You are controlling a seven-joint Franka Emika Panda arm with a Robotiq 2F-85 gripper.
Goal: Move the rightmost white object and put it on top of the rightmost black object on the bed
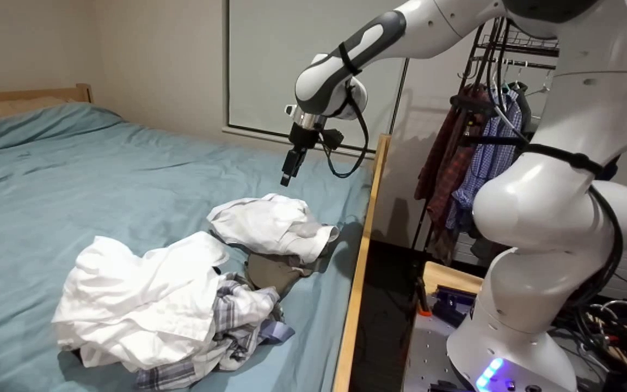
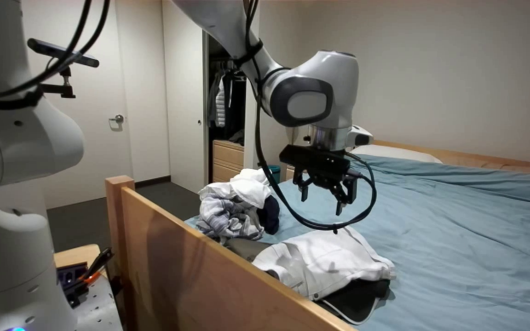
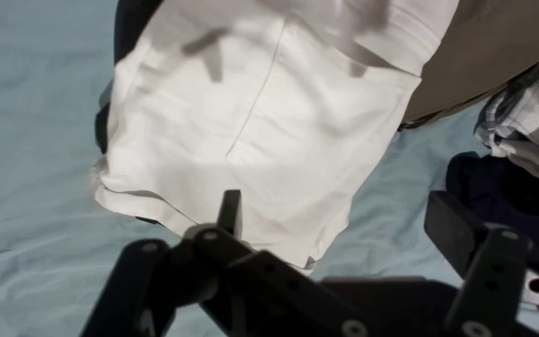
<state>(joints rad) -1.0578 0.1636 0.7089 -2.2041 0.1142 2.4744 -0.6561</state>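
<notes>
What look like white shorts (image 2: 327, 257) lie below the gripper (image 2: 321, 206).

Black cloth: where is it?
In an exterior view, the black cloth lies on the bed at the bottom, right of centre, sticking out from under the right-hand white garment, near the footboard.

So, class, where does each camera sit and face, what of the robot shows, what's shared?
An exterior view: raised, plaid garment in its foreground, facing along the wooden board toward the pale panel; arm and gripper show.
An exterior view: outside that board, looking over it toward drawers; arm and gripper show.
Wrist view: above the fingers, facing down at the white garment; only the gripper shows.
Both exterior views share arm, gripper, plaid garment.
</notes>
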